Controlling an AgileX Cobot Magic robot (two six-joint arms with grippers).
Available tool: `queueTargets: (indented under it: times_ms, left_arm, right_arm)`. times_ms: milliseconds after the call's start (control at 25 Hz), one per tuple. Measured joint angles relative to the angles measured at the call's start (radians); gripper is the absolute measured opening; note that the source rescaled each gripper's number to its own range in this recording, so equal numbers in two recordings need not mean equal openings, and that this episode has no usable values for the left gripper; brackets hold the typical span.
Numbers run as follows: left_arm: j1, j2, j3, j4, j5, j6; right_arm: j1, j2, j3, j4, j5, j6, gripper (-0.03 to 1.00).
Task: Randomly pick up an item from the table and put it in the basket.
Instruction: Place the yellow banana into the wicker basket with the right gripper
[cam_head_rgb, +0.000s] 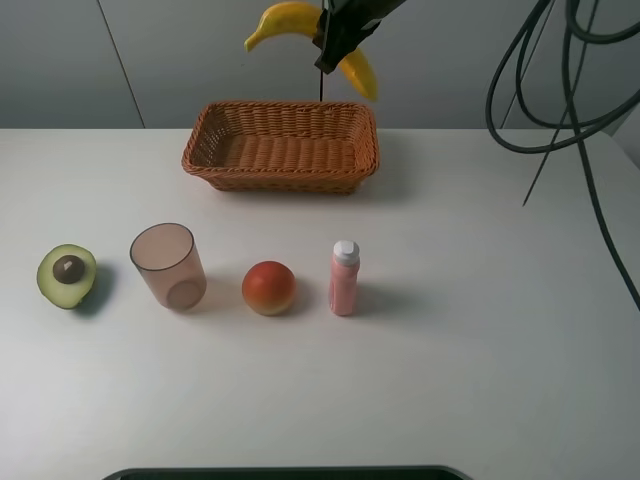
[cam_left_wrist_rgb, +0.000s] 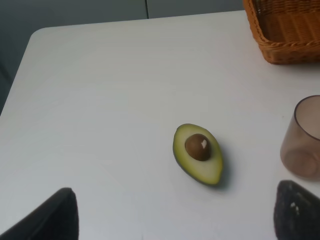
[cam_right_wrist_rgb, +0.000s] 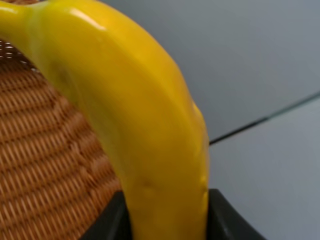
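Plain grey panelled wall (cam_head_rgb: 190, 60) behind, thin dark seams (cam_head_rgb: 120, 62), soft even light.

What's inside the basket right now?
Nothing yet: from the high camera, the basket shows only its bare woven bottom. The banana hangs above it, pinched in the right gripper. In the right wrist view, the banana hides part of the basket floor.

High camera overlooks my table (cam_head_rgb: 480, 380); wrist cameras peer past my fingers (cam_left_wrist_rgb: 47, 220), the right tight on the banana (cam_right_wrist_rgb: 150, 130). All share the basket (cam_head_rgb: 282, 178).
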Motion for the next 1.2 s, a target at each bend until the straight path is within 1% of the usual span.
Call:
queueTargets:
  times_ms: [120, 280, 440, 800, 840, 880, 920, 960, 1000, 1040, 1080, 1200]
  left_arm:
    - [0.000, 0.000, 0.000, 0.000, 0.000, 0.000]
    - [0.000, 0.000, 0.000, 0.000, 0.000, 0.000]
    - [0.000, 0.000, 0.000, 0.000, 0.000, 0.000]
    - [0.000, 0.000, 0.000, 0.000, 0.000, 0.000]
    - [0.000, 0.000, 0.000, 0.000, 0.000, 0.000]
    - [0.000, 0.000, 0.000, 0.000, 0.000, 0.000]
    - [0.000, 0.000, 0.000, 0.000, 0.000, 0.000]
    - [0.000, 0.000, 0.000, 0.000, 0.000, 0.000]
    - [0.000, 0.000, 0.000, 0.000, 0.000, 0.000]
    - [0.000, 0.000, 0.000, 0.000, 0.000, 0.000]
    - [0.000, 0.000, 0.000, 0.000, 0.000, 0.000]
    - [0.000, 0.000, 0.000, 0.000, 0.000, 0.000]
  right_arm:
    - [0.015, 0.079, -0.034, 0.000, -0.002, -0.002, 0.02]
    - [0.018, 0.145, -0.038, 0.000, 0.003, -0.002, 0.02]
    - [0.018, 0.158, -0.038, 0.010, 0.023, -0.002, 0.02]
    - [0.018, 0.158, -0.044, 0.054, 0.027, 0.000, 0.02]
    - [0.018, 0.158, -0.044, 0.061, 0.029, 0.000, 0.07]
    - [0.018, 0.158, -0.044, 0.073, 0.033, 0.000, 0.18]
    - [0.018, 0.158, -0.044, 0.080, 0.035, 0.002, 0.39]
    - [0.018, 0.158, -0.044, 0.082, 0.038, 0.002, 0.63]
    - [0.018, 0.158, -0.044, 0.082, 0.039, 0.002, 0.84]
    - [0.018, 0.158, -0.044, 0.082, 0.042, 0.002, 0.92]
    - [0.018, 0.158, -0.044, 0.084, 0.044, 0.002, 0.96]
    - [0.018, 0.158, -0.044, 0.086, 0.044, 0.002, 0.99]
